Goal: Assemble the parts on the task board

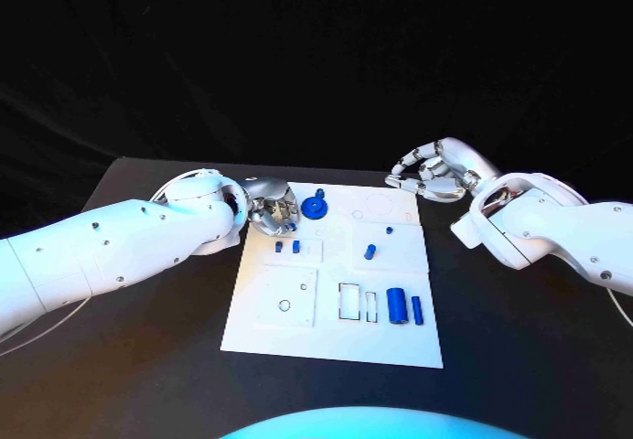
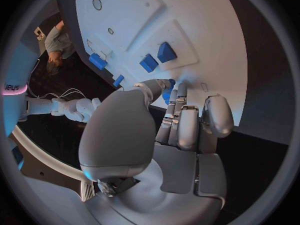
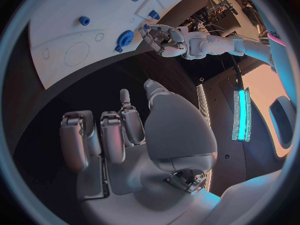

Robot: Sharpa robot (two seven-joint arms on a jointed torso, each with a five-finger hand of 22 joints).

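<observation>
Two blue cylinders [image 1: 405,307] stand untouched on the task board [image 1: 264,338].
Left hand [image 1: 271,212], nearer, curls beside the blue gear [image 1: 316,207], hold unclear; right hand [image 1: 433,172] empty, curled.

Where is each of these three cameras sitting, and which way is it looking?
Head view: on the robot's head, looking down at the task board; both white arms, left hand and right hand show.
Left wrist view: behind the left hand, facing the board.
Right wrist view: behind the right hand, facing the board's edge.
Shared: head and right wrist views both show the blue gear.
</observation>
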